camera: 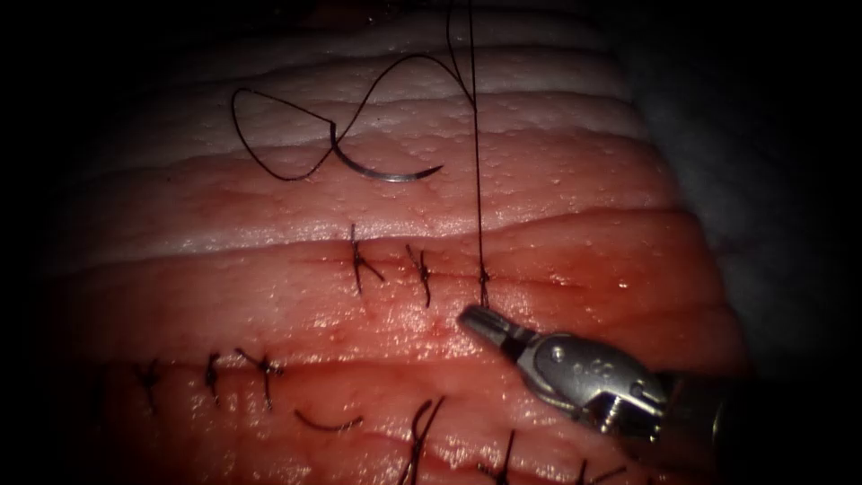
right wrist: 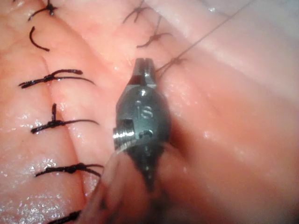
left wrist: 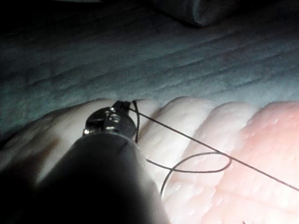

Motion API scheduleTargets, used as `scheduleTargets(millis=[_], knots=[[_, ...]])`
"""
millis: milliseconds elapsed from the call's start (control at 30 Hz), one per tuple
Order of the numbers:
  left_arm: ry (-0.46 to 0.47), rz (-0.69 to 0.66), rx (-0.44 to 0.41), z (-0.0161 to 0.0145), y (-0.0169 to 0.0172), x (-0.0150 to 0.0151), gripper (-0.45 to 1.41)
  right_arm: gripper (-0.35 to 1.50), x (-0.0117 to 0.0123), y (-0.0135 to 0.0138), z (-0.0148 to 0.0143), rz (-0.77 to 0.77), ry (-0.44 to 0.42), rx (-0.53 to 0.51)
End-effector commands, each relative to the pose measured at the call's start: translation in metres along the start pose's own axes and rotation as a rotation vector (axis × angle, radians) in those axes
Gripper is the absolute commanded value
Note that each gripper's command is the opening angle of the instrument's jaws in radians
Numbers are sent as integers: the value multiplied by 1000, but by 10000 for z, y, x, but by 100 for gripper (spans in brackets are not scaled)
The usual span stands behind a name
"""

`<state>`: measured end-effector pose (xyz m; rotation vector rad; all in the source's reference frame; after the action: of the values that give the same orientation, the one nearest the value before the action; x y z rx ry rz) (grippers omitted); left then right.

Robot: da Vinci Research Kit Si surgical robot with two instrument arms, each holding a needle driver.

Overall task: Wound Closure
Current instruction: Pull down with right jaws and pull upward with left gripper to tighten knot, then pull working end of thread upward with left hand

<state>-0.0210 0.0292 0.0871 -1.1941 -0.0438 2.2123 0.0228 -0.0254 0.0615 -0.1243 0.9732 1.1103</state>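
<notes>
A: Steel curved needle (camera: pixel 388 171) lies free on the tissue (camera: pixel 575 171) toward its far edge, untouched, long axis crosswise.

B: And the tools?

A: Right needle driver (camera: pixel 478 319), jaws closed on the thread's short tail, sits just below the newest knot (camera: pixel 484 275). Left needle driver (left wrist: pixel 122 106) grips the taut thread (camera: pixel 477 153) above.

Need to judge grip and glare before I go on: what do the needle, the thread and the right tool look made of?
Needle: polished metal by its bright glint; it lies loose on the tissue, above the cut.
Thread: dark, thin, matte, probably monofilament; the left tool holds it taut from the newest knot.
Right tool: brushed steel-like metal, stamped marks, shut, holding the short thread tail.
</notes>
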Motion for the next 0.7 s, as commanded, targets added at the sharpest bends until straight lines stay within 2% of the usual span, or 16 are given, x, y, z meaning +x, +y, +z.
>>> scheduleTargets(millis=[33, 367, 500, 533, 567, 667, 700], knots=[[2, 8, 5, 10, -4, -3, -45, -35, -13, -10, 0, -5, -18, 4], [6, 16, -3, 10, -13, -10, -45, -35, -11, -14, -6, -5, -25, 8], [16, 18, -23, 5, -3, -11, -45, -35, -6, -10, -6, 2, 30, 3], [23, 18, -34, 0, 5, -12, -45, -5, -1, -6, -6, 7, 58, 6], [14, 20, -51, -9, 15, -12, -45, 76, 4, 1, -8, 0, 86, 14], [-1, 22, -79, -29, 32, -12, -45, 116, 10, 11, -12, 0, 114, 23], [-7, 23, -89, -37, 37, -12, -45, 121, 12, 14, -14, 2, 124, 25]])
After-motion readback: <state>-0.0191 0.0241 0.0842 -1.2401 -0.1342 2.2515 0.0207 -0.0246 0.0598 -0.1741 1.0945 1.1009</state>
